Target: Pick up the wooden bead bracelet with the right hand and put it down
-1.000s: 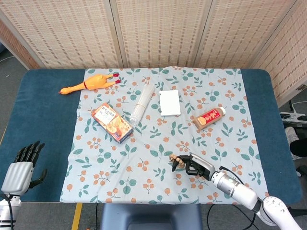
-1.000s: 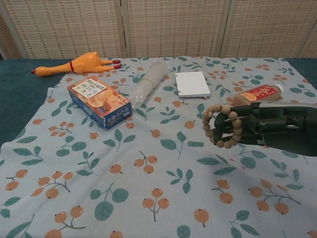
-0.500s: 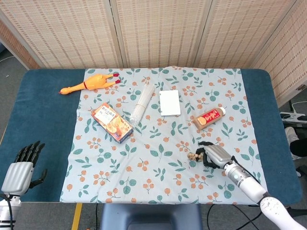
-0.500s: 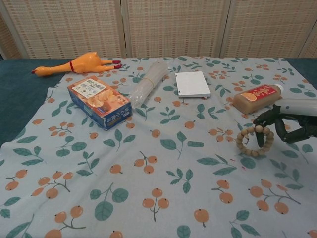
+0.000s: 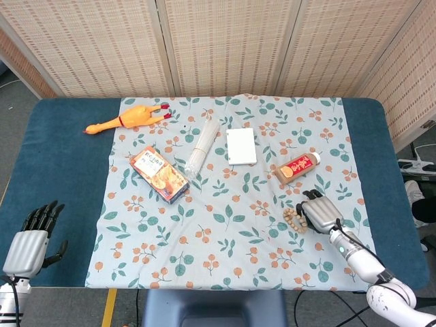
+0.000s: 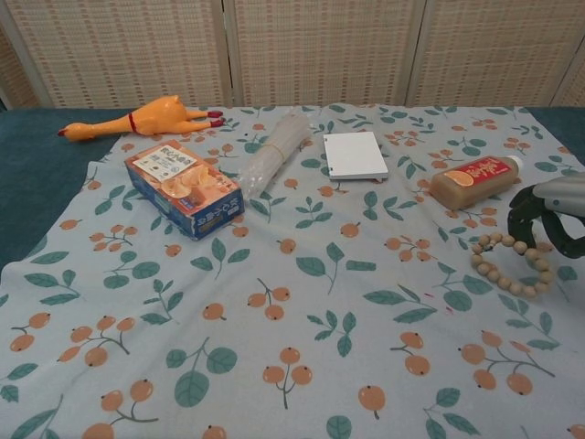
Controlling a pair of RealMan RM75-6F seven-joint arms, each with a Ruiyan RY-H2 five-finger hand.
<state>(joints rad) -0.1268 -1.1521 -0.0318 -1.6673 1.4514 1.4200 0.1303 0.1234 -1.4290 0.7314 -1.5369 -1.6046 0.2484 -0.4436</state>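
Observation:
The wooden bead bracelet (image 5: pixel 294 219) (image 6: pixel 512 265) shows by my right hand, against the flowered cloth (image 5: pixel 225 238), right of centre and just below the brown bottle (image 5: pixel 297 167) (image 6: pixel 473 179). My right hand (image 5: pixel 321 212) (image 6: pixel 550 218) sits at the bracelet's right rim. Its dark fingers (image 6: pixel 518 208) are curved and apart. Whether a fingertip still touches the beads is unclear. My left hand (image 5: pixel 27 242) hangs off the table's front left corner with its fingers spread and nothing in it.
On the cloth are a rubber chicken (image 5: pixel 126 119), a blue snack box (image 5: pixel 160 174), a clear wrapped bundle (image 5: pixel 202 144) and a white pad (image 5: pixel 241 146). The blue table (image 5: pixel 61 170) shows bare on both sides of the cloth.
My right hand has carried the bracelet to the right and down from mid-air. The bracelet hung from the fingers before; whether they still touch it now is unclear. The left hand is still.

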